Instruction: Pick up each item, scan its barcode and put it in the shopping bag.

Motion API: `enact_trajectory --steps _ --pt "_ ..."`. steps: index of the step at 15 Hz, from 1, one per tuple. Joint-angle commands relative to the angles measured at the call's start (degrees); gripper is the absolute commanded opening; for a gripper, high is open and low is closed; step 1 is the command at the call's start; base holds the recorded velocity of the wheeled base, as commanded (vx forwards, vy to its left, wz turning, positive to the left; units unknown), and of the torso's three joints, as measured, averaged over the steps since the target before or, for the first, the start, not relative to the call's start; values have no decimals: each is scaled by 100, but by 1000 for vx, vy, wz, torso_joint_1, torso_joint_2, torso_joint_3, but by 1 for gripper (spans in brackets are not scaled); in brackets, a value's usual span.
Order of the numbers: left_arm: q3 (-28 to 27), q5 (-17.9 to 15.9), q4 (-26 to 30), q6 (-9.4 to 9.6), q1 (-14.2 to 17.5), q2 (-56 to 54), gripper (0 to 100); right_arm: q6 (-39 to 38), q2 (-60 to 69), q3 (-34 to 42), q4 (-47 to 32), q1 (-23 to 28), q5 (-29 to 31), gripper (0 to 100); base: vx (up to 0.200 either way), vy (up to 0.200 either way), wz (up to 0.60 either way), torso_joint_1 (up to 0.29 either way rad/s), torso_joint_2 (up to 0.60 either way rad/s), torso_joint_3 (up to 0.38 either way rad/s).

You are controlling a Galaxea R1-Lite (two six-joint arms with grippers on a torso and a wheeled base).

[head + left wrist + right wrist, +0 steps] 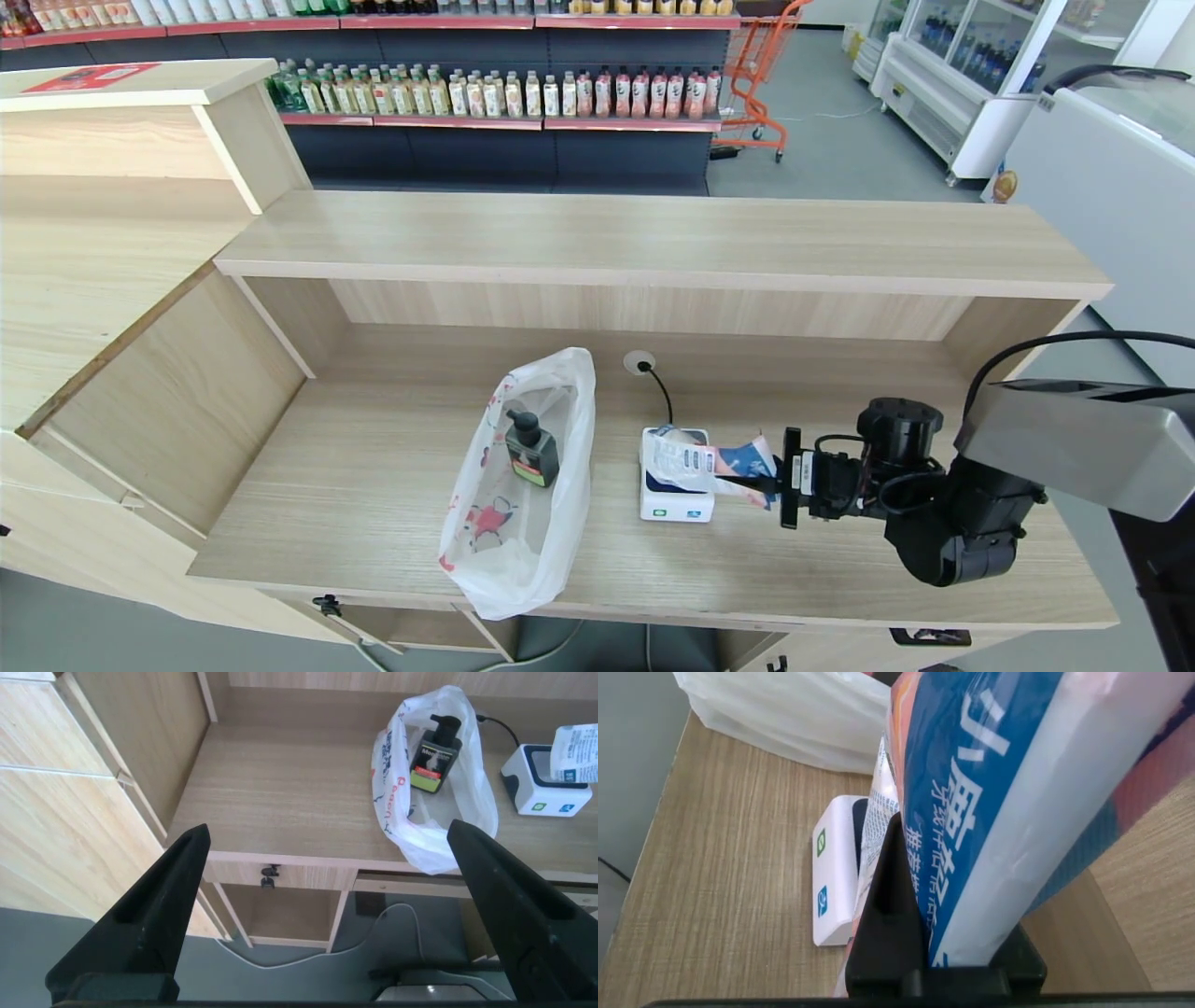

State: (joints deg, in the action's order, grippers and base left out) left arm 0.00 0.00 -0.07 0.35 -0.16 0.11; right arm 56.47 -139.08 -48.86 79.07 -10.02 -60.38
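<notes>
In the head view, a pump bottle (532,455) already lay in the shopping bag (569,523); the right gripper (764,485) held a packet (695,462) over the scanner (674,504). The left wrist view showed the left gripper (327,835) spread wide, empty. In the right wrist view the packet sat clamped; bagging it remained

Bright, even light from overhead washes the wooden surface (355,485), leaving a faint shadow beneath the raised ledge (653,245). The plastic of the shopping bag (571,439) glows white, a pale sheen lies on the freezer lid (1144,103), and the head view bends straight edges toward its corners.
</notes>
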Motion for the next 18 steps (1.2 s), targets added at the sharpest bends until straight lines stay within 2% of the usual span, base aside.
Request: enact_trajectory --steps 1,16,18 --pt "0 0 -1 0 -2 -2 100 5 -49 -36 12 9 0 0 0 0 0 0 0 0" --pt "0 0 -1 0 -2 -2 100 -4 -339 -440 82 -44 0 0 0 0 0 0 0 0" --pt "0 0 -1 0 -2 -2 100 -118 -75 -335 82 141 0 0 0 0 0 0 0 0"
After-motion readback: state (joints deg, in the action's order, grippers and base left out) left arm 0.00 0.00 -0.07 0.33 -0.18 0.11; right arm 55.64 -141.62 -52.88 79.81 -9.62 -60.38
